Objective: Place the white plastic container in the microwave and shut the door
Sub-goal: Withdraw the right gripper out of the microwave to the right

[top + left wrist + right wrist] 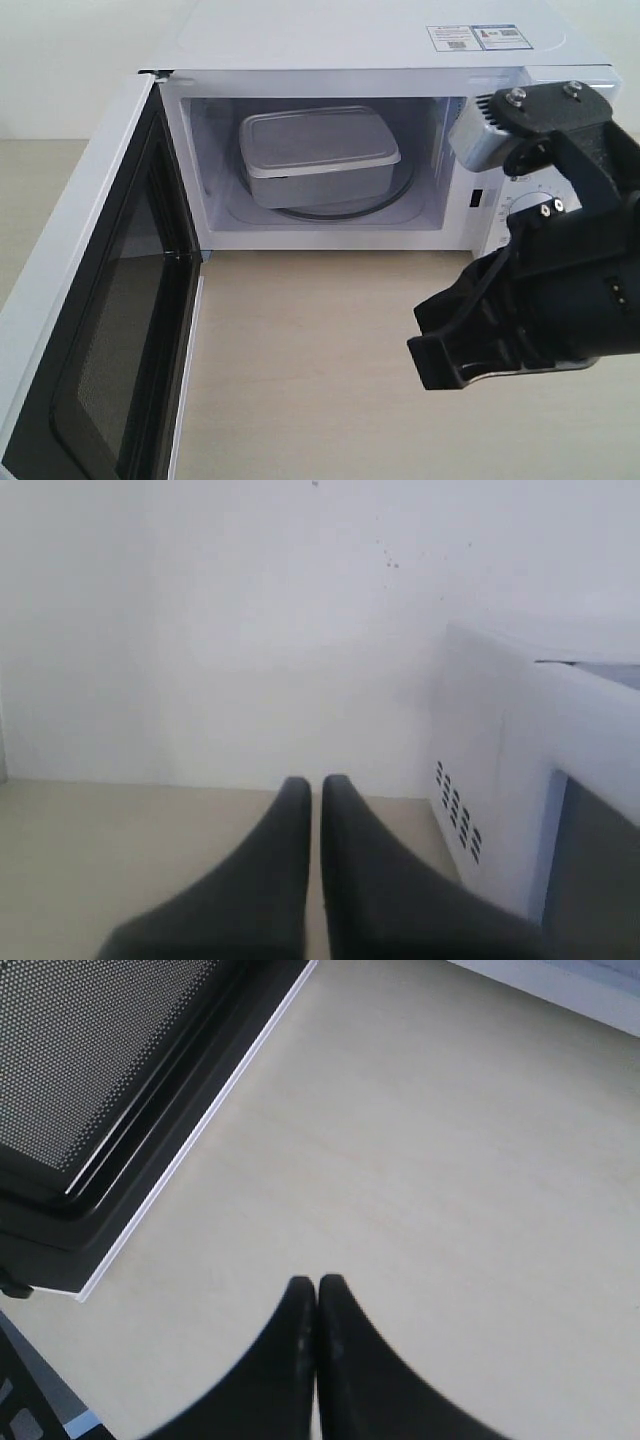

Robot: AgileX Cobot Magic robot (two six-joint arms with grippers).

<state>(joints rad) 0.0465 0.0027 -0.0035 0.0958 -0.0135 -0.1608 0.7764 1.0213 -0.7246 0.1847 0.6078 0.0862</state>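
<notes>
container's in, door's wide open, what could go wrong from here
The right gripper hangs over the table in front of the microwave; the swinging door may strike that arm. A hard shove from the left gripper could slide the microwave or jolt the white plastic container.

No text legible anywhere; two stickers on top of the microwave carry fine print, one w/ a blue band, too small to read; dial scale marks on front panel, nos. unreadable.
</notes>
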